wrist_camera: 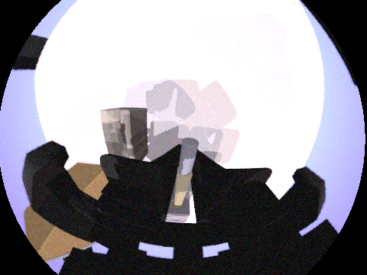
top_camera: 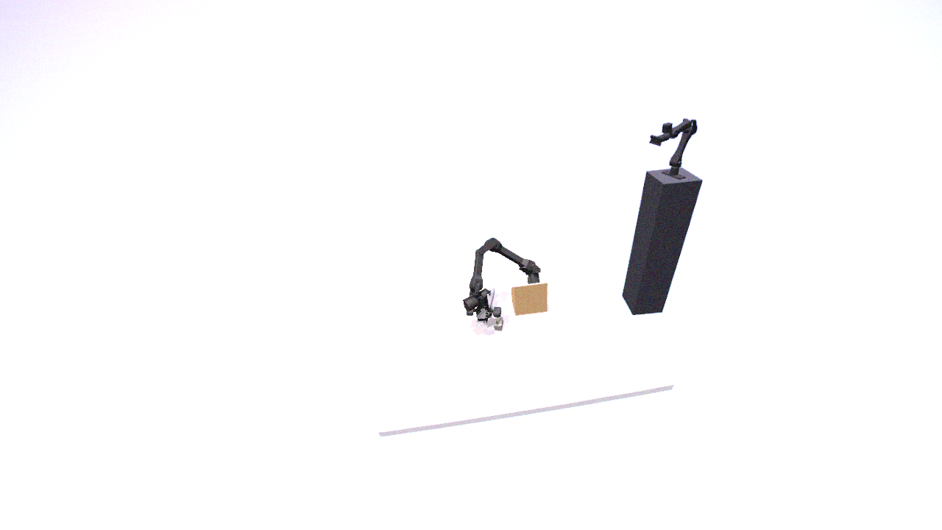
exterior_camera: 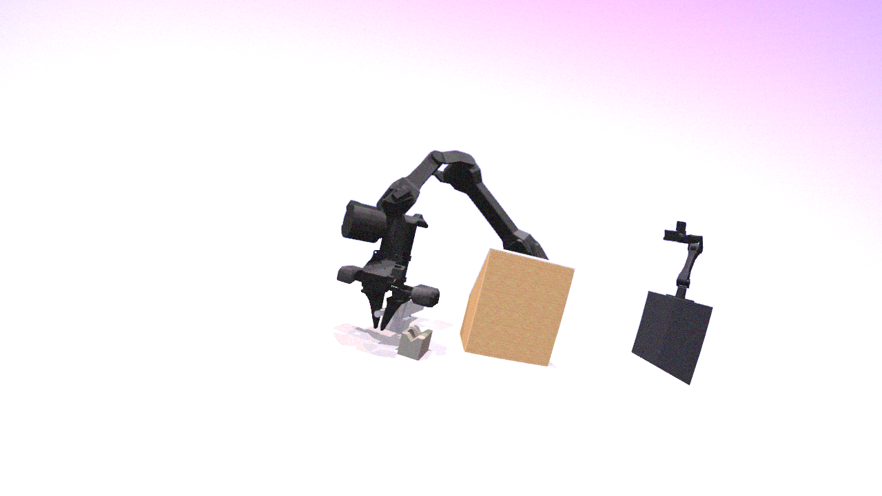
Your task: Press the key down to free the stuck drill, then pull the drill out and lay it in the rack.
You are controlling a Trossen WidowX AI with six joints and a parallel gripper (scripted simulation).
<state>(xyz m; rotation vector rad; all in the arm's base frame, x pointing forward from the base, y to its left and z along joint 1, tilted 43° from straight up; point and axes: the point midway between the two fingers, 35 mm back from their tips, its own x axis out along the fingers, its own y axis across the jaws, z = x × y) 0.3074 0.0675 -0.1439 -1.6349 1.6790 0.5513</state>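
While the gripper point(exterior_camera: 380, 322) is clamped on the slim drill point(wrist_camera: 185, 173), whose long axis runs along the fingers, the notched grey rack point(exterior_camera: 413, 342) is seen just beside it at four o'clock in the exterior view.

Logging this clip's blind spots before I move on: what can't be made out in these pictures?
- Top view: the claw and the grey rack are too small to show any detail.
- Outside view: the arm's base is hidden behind the tan box; the drill is barely visible between the claw's fingers.
- Wrist view: the drill shows only as a thin strip; the fingers cover its lower end. The key is lost in pale, blurred shapes.
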